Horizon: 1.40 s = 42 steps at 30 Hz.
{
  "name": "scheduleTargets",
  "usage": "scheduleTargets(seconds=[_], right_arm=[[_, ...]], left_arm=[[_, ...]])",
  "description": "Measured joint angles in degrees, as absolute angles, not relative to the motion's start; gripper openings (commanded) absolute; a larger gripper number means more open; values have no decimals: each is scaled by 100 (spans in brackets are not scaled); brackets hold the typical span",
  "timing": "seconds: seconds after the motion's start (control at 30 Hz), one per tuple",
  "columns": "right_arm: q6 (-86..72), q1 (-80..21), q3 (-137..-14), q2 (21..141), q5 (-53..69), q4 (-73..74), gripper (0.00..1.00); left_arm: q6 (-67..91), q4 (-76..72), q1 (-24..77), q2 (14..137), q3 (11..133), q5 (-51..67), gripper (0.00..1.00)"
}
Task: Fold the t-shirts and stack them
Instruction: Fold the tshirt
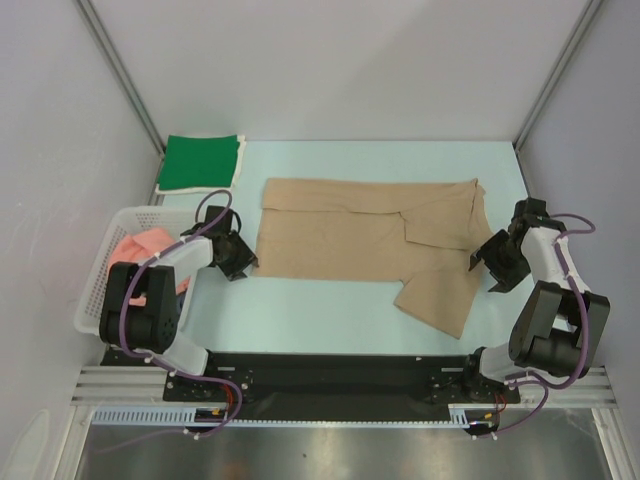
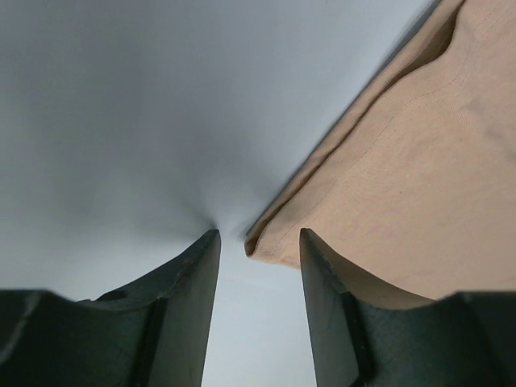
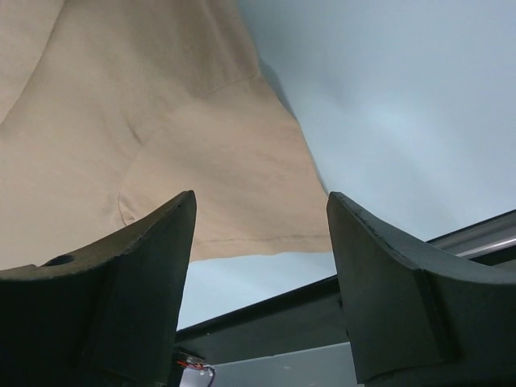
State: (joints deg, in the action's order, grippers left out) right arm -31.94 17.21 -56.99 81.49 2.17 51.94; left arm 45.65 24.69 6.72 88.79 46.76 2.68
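Two pincers, both with jaws apart and gripping nothing. My left pincer (image 1: 242,258) sits at the near-left corner of the tan soft-cloth short-sleeved t-shirt (image 1: 350,235), spread mid-counter; my right pincer (image 1: 482,260) hovers by its loose sleeve. Folding it is the step in hand, I reckon. Next: nip both edges, carry them across, then stack it on the folded bright green t-shirt (image 1: 200,162).

Matt cloth tan t-shirt (image 1: 350,240), plastic basket (image 1: 97,288)

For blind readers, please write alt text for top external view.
A tan cloth t-shirt lies partly folded on the pale table between the open left tool and open right tool. Beyond a white lattice basket lies a folded green t-shirt.
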Motion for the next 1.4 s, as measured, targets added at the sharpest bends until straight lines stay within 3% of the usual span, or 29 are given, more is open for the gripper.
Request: scheduleTargets(seconds=[0.4,0.53,0.73,0.8,0.9,1.1,1.17,1.4], right_arm=[[-3214,1839,-5640,8197,23,5183,73],[-3264,1931,-5408,8162,19,5166,73],[-3258,2036,-5260,8132,21,5188,75],[-3253,2047,-5256,8132,16,5181,75],[-3249,2058,-5231,8121,-21,5181,75],[-3140,2265,-5026,8073,-38,5179,60],[-3076,2320,-4943,8079,-27,5183,49],[-3024,2239,-4648,8042,204,5057,48]], left_arm=[[4665,2502,803,8923,4689,174,40],[4678,2495,821,8925,4692,132,22],[4718,2473,827,8925,4687,97,9],[4716,2475,829,8925,4689,75,0],[4711,2480,832,8925,4689,58,0],[4670,2574,851,8912,4709,3,1],[4648,2606,856,8897,4711,8,0],[4602,2709,910,8836,4711,38,0]])
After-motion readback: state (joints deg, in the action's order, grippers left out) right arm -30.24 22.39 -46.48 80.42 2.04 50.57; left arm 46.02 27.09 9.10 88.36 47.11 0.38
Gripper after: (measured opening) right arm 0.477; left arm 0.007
